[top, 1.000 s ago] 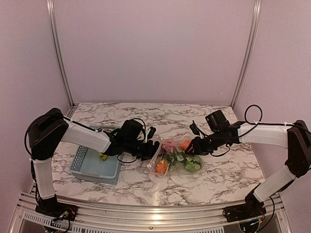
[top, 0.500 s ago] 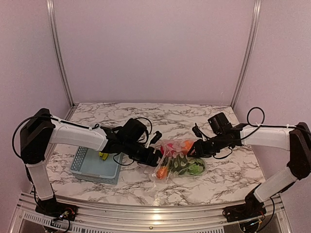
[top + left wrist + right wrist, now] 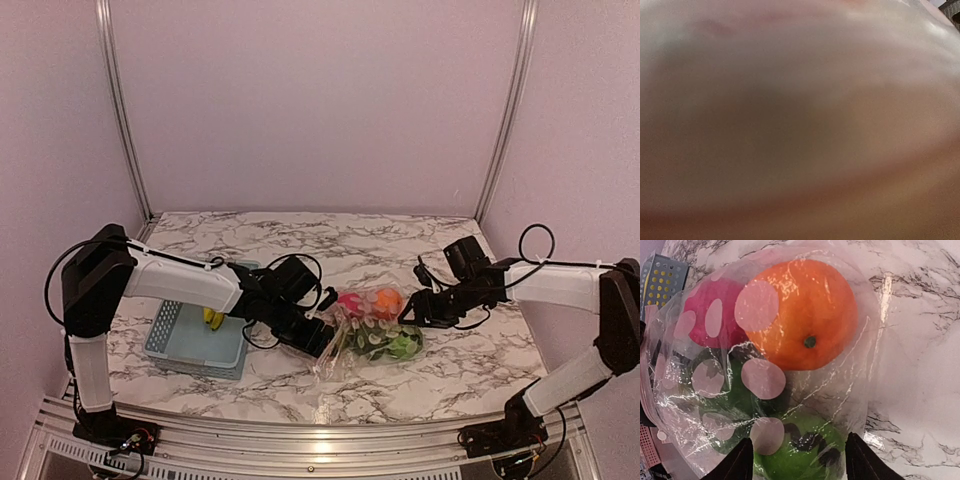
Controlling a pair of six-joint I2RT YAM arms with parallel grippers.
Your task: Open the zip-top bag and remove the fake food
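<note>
Roughly mid-way across the marble table point(image 3: 300, 240), the zip-top bag point(image 3: 375, 336) lies holding the fake food point(image 3: 800, 315), with the right gripper point(image 3: 799, 437) at its 3 o'clock end, jaws spread wide, and the left gripper point(image 3: 320, 335) at its 9 o'clock edge, jaw state impossible to tell.

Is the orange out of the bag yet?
No, the orange is inside the clear bag, pressed against the plastic beside a pink fruit.

I'm looking into a lab test booth.
Plain walls point(image 3: 320, 100), aluminium frame posts point(image 3: 118, 110) at 11 and 1 o'clock, marble-print worktop point(image 3: 330, 235).
</note>
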